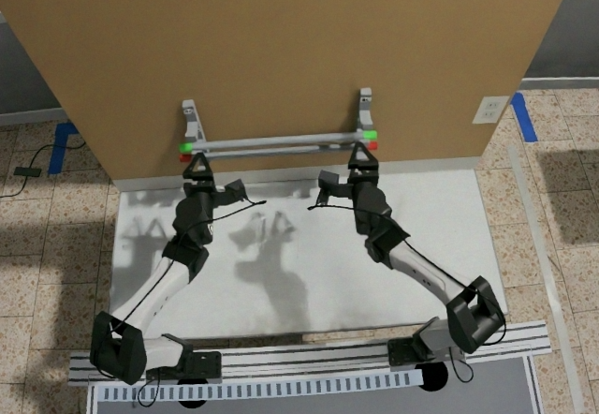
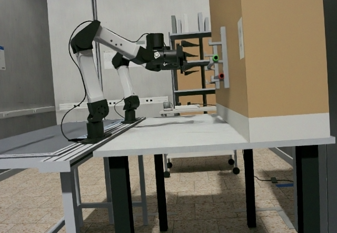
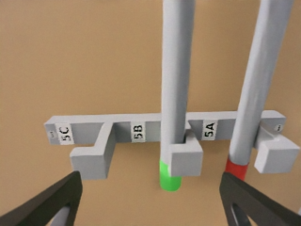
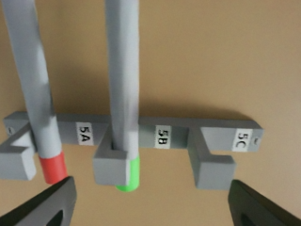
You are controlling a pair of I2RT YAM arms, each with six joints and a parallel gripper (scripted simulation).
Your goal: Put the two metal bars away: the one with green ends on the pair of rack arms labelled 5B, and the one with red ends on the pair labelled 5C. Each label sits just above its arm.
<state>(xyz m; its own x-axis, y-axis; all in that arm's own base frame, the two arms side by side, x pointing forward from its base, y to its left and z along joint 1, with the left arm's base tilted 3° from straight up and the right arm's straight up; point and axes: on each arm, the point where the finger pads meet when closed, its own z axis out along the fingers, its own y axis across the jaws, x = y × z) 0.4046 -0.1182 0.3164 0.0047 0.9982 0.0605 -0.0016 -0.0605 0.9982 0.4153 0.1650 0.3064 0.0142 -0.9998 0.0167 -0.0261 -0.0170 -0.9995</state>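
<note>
Ahead of the opened left gripper (image 1: 198, 155) (image 2: 198, 63) (image 3: 150, 174) and opened right gripper (image 1: 358, 144) (image 2: 199, 54) (image 4: 152, 187), the green-ended bar (image 1: 275, 141) (image 2: 215, 58) (image 3: 175, 71) (image 4: 124, 71) appears rigid and possibly slippery; grasp near both ends, keeping it level.

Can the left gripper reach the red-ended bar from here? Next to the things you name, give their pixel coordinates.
Probably not without shifting down: the left gripper (image 1: 198, 155) (image 2: 197, 63) (image 3: 150, 180) is open, but its fingers line up around the green-ended bar (image 1: 275, 141) (image 2: 215, 58) (image 3: 176, 71) (image 4: 123, 71); the red-ended bar (image 1: 270, 151) (image 2: 221, 75) (image 3: 263, 71) (image 4: 35, 80) sits lower.

Brown panel (image 1: 299, 51) (image 2: 283, 48), upright | white tabletop (image 1: 338, 273) (image 2: 174, 137), at its foot | floor (image 1: 571, 284) (image 2: 190, 197), speckled tile | walls (image 2: 130, 7), grey
</note>
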